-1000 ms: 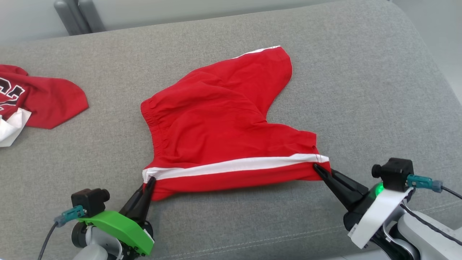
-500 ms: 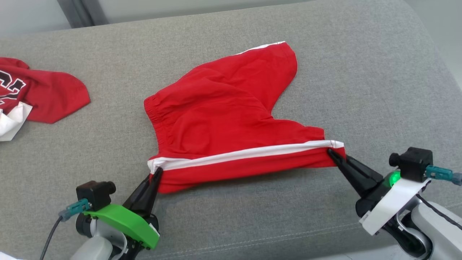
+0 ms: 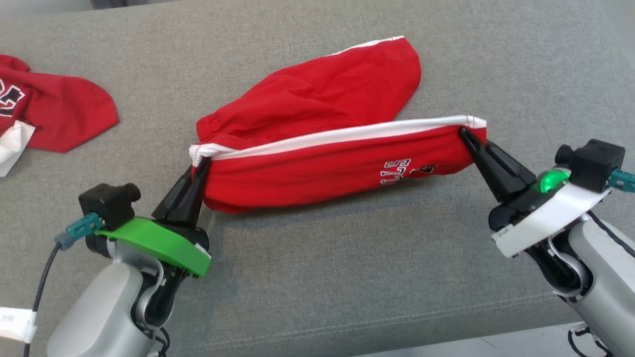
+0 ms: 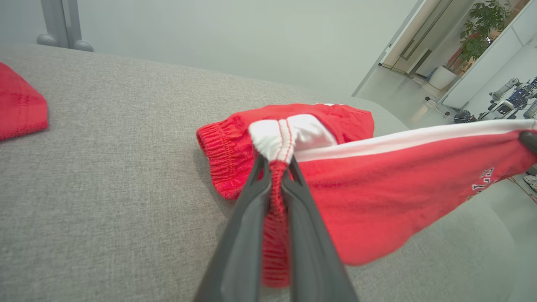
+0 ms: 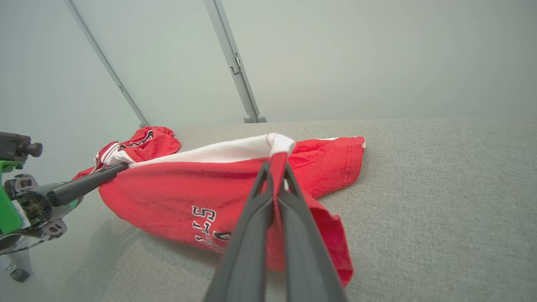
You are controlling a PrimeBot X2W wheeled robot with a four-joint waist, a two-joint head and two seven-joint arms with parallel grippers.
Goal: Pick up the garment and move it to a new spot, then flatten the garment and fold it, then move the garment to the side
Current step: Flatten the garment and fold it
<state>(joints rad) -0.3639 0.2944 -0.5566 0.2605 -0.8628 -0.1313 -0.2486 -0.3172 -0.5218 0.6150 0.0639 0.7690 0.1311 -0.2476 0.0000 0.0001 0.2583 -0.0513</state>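
**Item:** shorts [image 3: 307,168], red, with a white stripe [image 3: 337,135] down the side, a gathered elastic waistband [image 3: 208,126] and white, dark-edged lettering [image 3: 397,171] near one leg end.

**Location:** middle of a grey cushion [image 3: 317,277]. The striped edge is raised off the cushion and stretched in a near-straight line between the two grippers. The panel below the stripe hangs down towards the robot; whether its lower edge touches the cushion cannot be told. The far part, including the other leg, lies on the cushion behind.

**Left gripper** [image 3: 202,161]: fingers pinched together on the waistband corner, at the stripe's left end. The left wrist view shows white and red cloth bunched between the tips.

**Right gripper** [image 3: 464,131]: fingers pinched together on the leg-hem corner, at the stripe's right end.

**Nearby:**
- A second red garment [image 3: 64,116] with black-and-white lettering lies crumpled at the cushion's left side, well apart from the shorts.
- A white piece of cloth [image 3: 12,144] lies touching its near edge.
- A pale wall and a grey metal post [image 5: 235,63] stand behind the cushion.
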